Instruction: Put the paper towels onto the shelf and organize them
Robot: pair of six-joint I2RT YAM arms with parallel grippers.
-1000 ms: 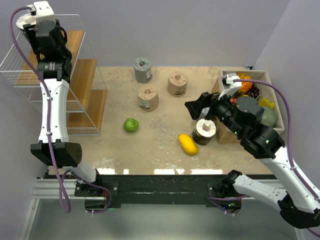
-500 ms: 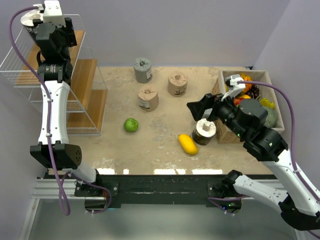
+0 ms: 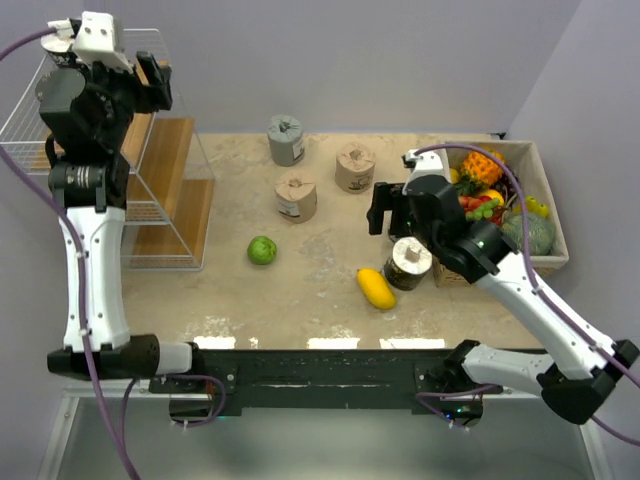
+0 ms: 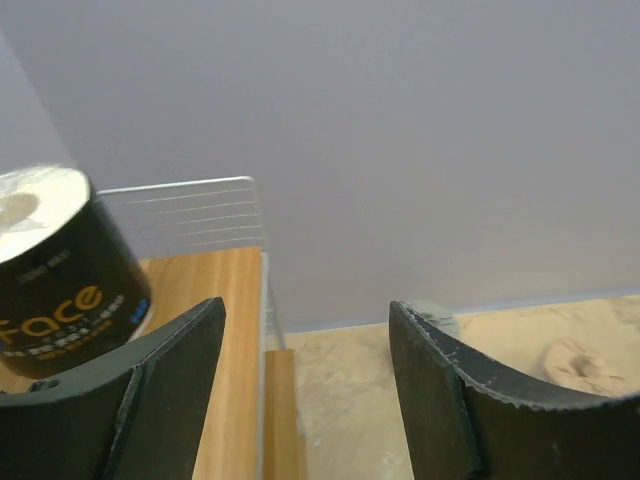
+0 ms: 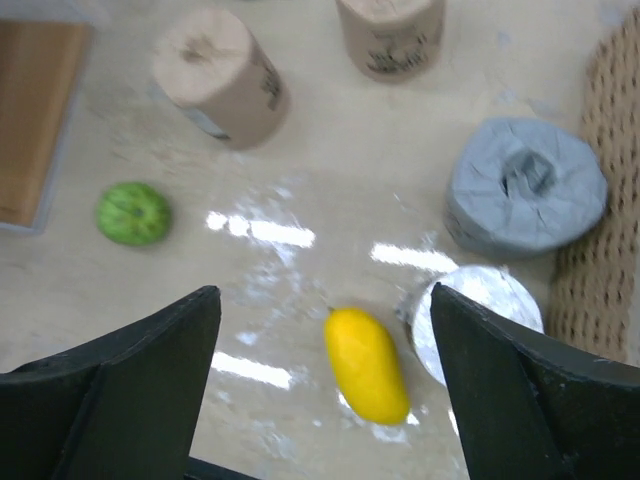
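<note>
**Ana:** The left gripper (image 4: 305, 310) is backing off the shelf (image 3: 170, 140), jaws spread wide and carrying nothing. A second ago it was hanging over the rack's top left corner. Now the wrist is turning away towards the table.

**Ben:** And the black roll (image 4: 50, 270) is sitting upright on the top wooden board, just left of the fingers and apart from them. That is looking like one of the six delivered.

**Ana:** The right gripper (image 3: 385, 210) is shifting too. Its arm is swinging off the fruit box (image 3: 540, 200), which it was partly covering a moment ago. The claw is hovering over the table, open and empty.

**Ben:** It is hanging near the second black roll (image 3: 410, 262), which is standing against the box with the yellow fruit (image 3: 376, 288) just beside it. That is probably the next pick.

**Ana:** A tan roll (image 3: 296, 196), its tan twin (image 3: 354, 168) and a grey roll (image 3: 287, 140) are waiting mid-table. The green fruit (image 3: 262, 250) is lying between them and the near end of the shelf.

**Ben:** So five rolls are waiting on the table, and the left arm is freeing itself to fetch another.
</note>
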